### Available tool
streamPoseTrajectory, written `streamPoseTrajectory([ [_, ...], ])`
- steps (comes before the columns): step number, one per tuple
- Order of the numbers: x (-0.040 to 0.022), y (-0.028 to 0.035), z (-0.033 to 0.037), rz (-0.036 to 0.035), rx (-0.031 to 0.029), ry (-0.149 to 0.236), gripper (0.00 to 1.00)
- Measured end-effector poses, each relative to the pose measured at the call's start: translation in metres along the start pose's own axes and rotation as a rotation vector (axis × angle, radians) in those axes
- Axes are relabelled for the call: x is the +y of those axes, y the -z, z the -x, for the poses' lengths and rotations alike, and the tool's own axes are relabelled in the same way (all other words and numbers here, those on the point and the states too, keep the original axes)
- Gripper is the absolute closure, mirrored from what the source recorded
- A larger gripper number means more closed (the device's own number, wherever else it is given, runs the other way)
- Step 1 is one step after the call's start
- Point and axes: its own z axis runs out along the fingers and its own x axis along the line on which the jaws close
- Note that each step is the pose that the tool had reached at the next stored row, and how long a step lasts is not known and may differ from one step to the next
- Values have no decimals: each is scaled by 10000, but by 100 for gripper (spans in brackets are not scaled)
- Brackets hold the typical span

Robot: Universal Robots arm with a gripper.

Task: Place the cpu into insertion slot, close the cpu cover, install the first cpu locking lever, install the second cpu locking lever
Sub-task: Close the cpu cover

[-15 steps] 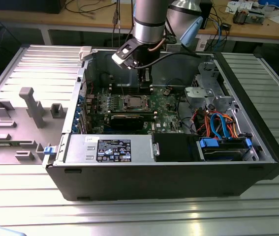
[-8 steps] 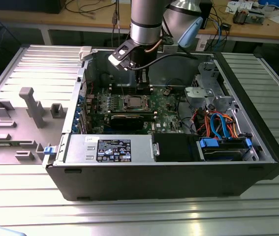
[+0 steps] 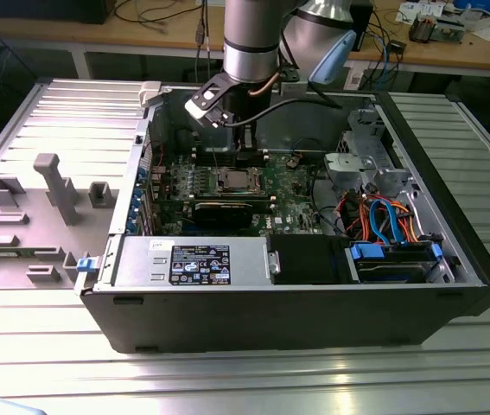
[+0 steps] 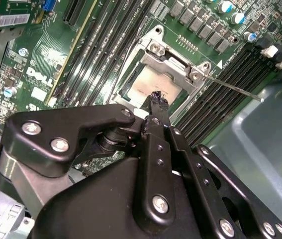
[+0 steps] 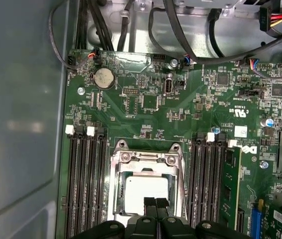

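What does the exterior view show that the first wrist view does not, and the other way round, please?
The exterior view takes in the whole open computer case, its power supply, the blue drive caddy, the grey fixture tray on the exterior view's left, and the arm reaching down into the case. The first wrist view gives close detail: the coin cell battery, the memory slots, and the gripper, shut, right at the cpu. Both show the cpu framed by the silvery cpu cover on the green motherboard.

Silver-grey arm (image 3: 251, 39), black claw (image 4: 155, 98) linkage studded with silver screws (image 4: 160, 203).
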Motion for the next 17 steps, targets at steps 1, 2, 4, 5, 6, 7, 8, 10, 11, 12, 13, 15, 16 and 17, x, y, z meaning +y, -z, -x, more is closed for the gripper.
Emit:
streamPoseTrajectory([
  [1,0,0,0,0,0,0,89],
  [2,0,-2,-1,1,2,-1,89],
  [4,0,-3,-1,2,2,-1,89],
  [5,0,-3,-1,1,2,-1,89],
  [6,0,-4,-1,2,3,-1,89],
  [7,0,-4,-1,1,2,-1,89],
  [8,0,-4,-1,1,2,-1,89],
  [10,0,-5,-1,2,3,-1,89],
  [11,0,-5,-1,2,3,-1,89],
  [12,0,-5,-1,2,2,-1,89],
  [13,-2,-5,-1,2,1,-1,89],
  [15,-46,-12,-5,13,1,-1,89],
  [16,-68,-17,-6,17,1,-2,89],
  [17,-96,-24,-8,18,-2,-4,89],
])
